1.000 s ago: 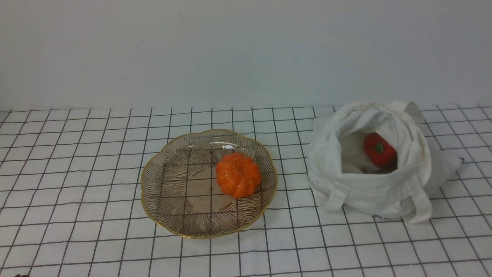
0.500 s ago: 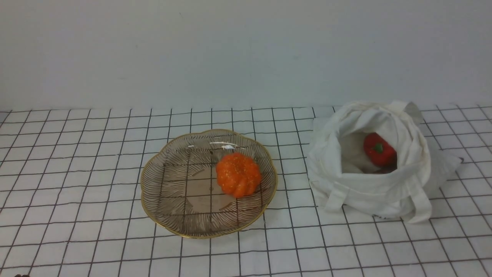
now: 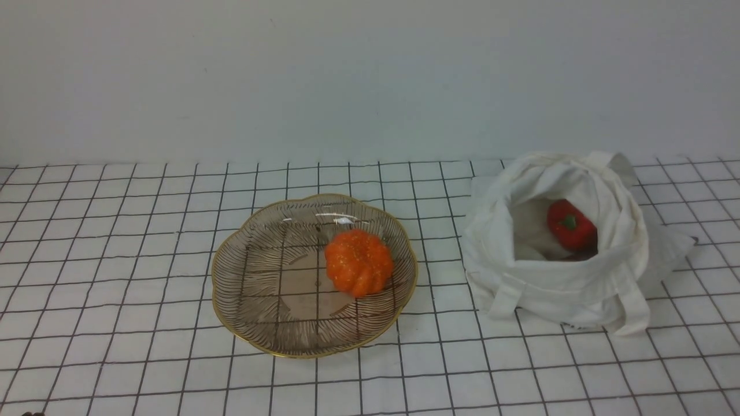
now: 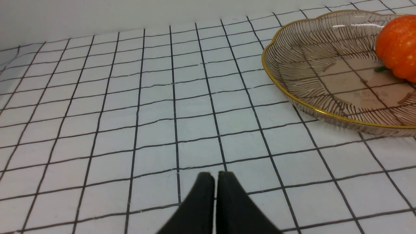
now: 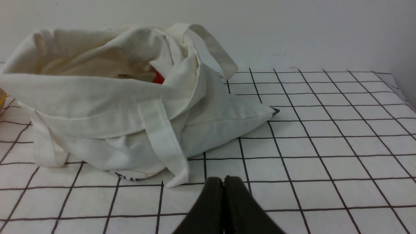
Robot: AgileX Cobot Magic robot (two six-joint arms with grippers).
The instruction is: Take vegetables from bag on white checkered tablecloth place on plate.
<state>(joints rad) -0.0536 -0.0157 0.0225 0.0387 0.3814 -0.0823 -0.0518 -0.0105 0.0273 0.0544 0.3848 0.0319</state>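
Note:
The orange ribbed pumpkin (image 3: pixel 358 270) lies on the brownish glass plate (image 3: pixel 254 289) with its gold rim, at the centre of the checkered tablecloth (image 3: pixel 115 242). The red pepper (image 3: pixel 571 224) with a green stem sits inside the open white bag (image 3: pixel 555 289) to the right. Neither gripper shows in the front view. In the left wrist view my left gripper (image 4: pixel 216 175) is shut and empty over the cloth, with the plate (image 4: pixel 292 97) and pumpkin (image 4: pixel 398 45) off to one side of it. In the right wrist view my right gripper (image 5: pixel 223 180) is shut and empty just short of the bag (image 5: pixel 113 107); a sliver of the pepper (image 5: pixel 158 78) shows.
A plain pale wall (image 3: pixel 370 75) rises behind the table. A bag strap (image 5: pixel 165 143) hangs down onto the cloth close to my right gripper, and dark lettering shows at the bag's base.

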